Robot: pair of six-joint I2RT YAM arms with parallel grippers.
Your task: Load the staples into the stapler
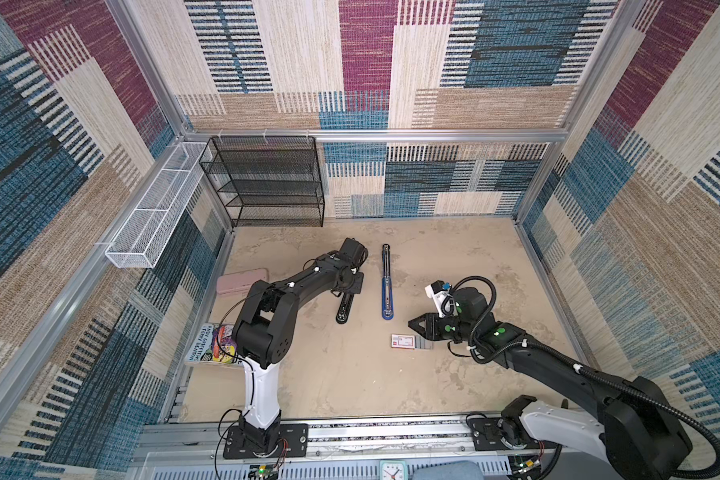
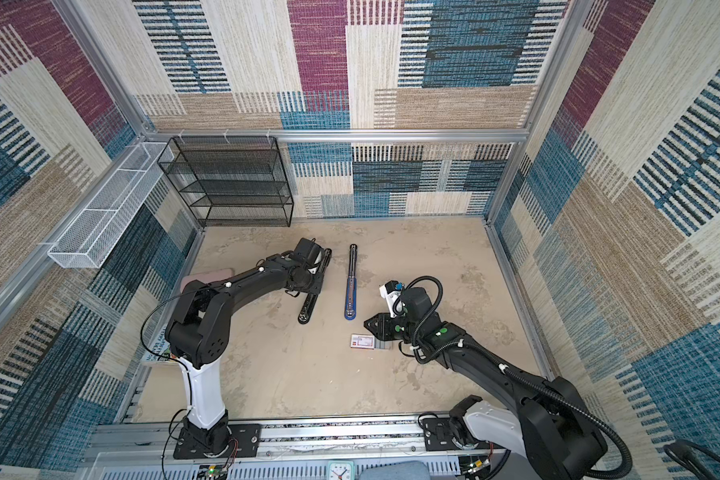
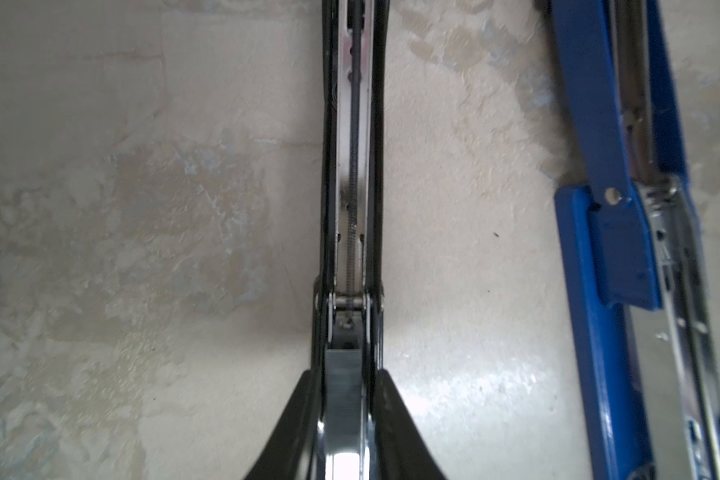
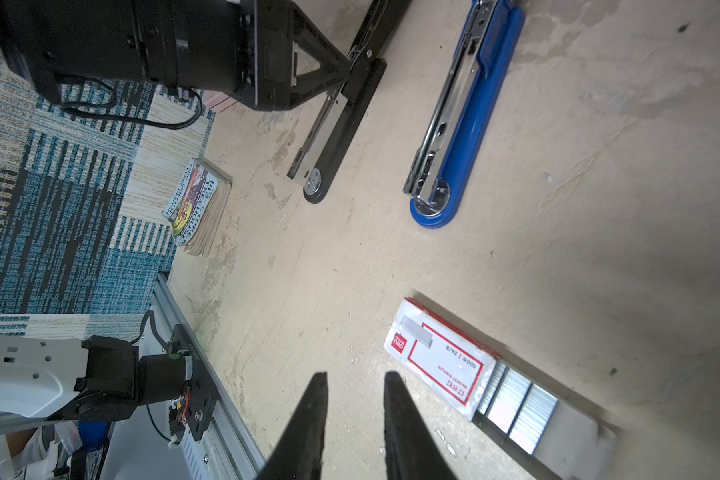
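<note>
Two long staplers, a black metal stapler [image 4: 336,137] and a blue metal stapler [image 4: 464,124], lie opened flat, side by side. The left gripper [image 3: 345,374] stands astride the black one's rail. The right gripper [image 4: 356,376], parted and empty, hovers near the grey staple strips [image 4: 516,407], which sit in their tray against the flat white red-labelled box [image 4: 437,361].

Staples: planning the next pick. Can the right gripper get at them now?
Probably yes: the right gripper hovers empty beside the staples, which lie uncovered, with nothing between.

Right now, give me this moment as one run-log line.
left fingers: astride open black stapler, grip unclear | right fingers: open, empty, near staples | blue stapler: opened flat, untouched
</note>
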